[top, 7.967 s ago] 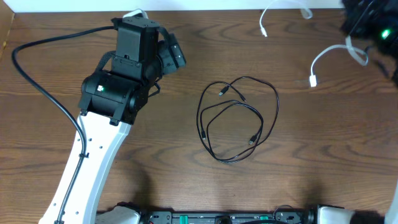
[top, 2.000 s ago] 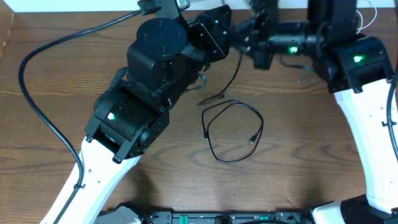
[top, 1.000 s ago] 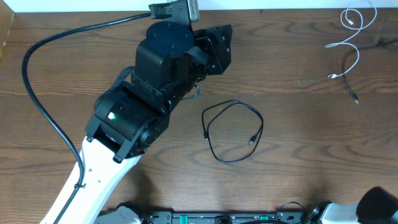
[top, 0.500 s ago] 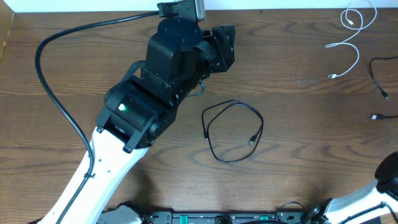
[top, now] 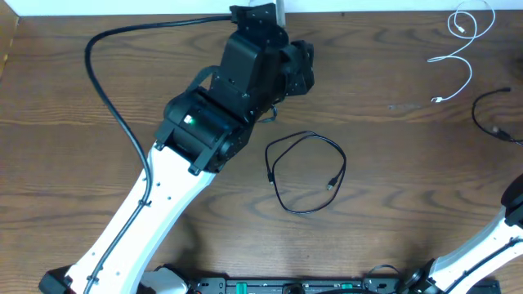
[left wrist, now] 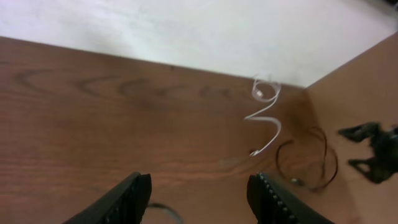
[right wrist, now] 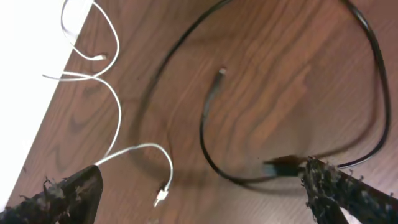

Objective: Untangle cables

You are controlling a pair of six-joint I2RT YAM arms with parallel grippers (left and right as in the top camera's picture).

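Note:
One black cable (top: 306, 172) lies in a loose loop at the table's middle. At the far right a white cable (top: 458, 47) curls on the wood, with a second black cable (top: 493, 113) beside it at the table's edge. In the right wrist view my right gripper (right wrist: 205, 194) is open just above that black cable (right wrist: 208, 124), whose plug (right wrist: 281, 167) lies by one fingertip, and the white cable (right wrist: 116, 102) runs to the left. My left gripper (left wrist: 199, 200) hangs open over bare wood with nothing between its fingers, looking toward the white cable (left wrist: 266, 118).
The left arm (top: 221, 114) reaches across the table's upper middle, trailing its thick black wire (top: 106, 90). A slice of the right arm (top: 513, 214) shows at the right edge. A pale wall borders the table's far side (left wrist: 186, 31).
My right gripper has opened and the second black cable now lies on the table at the far right. The left arm has swung a little to the right.

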